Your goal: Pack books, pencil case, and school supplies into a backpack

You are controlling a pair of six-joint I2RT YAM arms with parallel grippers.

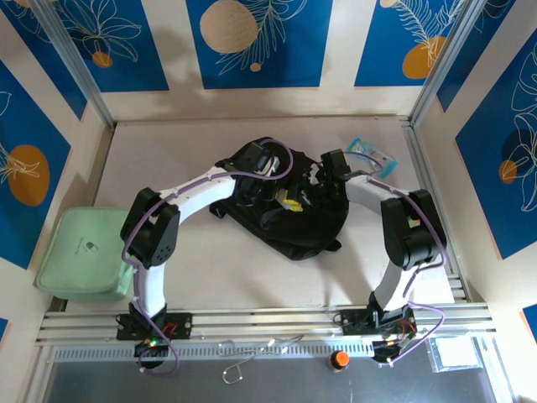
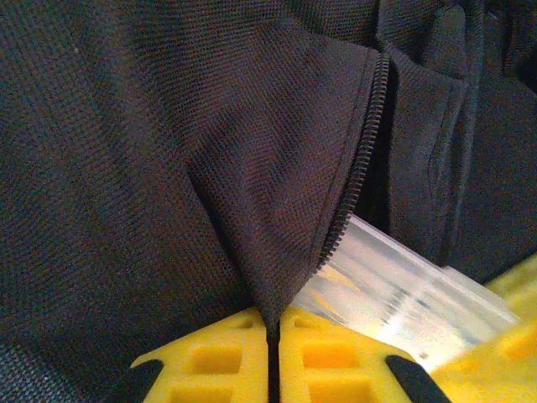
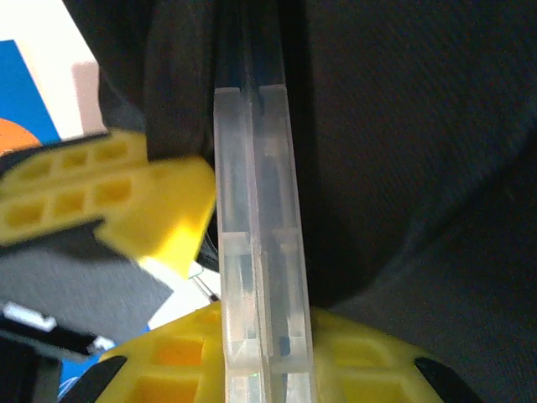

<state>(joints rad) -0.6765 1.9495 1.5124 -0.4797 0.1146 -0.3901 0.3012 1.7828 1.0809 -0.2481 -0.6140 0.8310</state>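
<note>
Jaws are clamping: left gripper point(image 2: 273, 327) on black fabric backpack point(image 2: 126, 168), right gripper point(image 3: 262, 357) on clear plastic case point(image 3: 256, 210). Slipping fabric could be blocking entry.

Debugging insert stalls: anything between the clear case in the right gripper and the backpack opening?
Nothing visible. The left gripper pinches the flap beside the zipper, holding the backpack open. The clear case in the right gripper has its end at that zipper edge. Deeper inside is too dark to judge.
</note>
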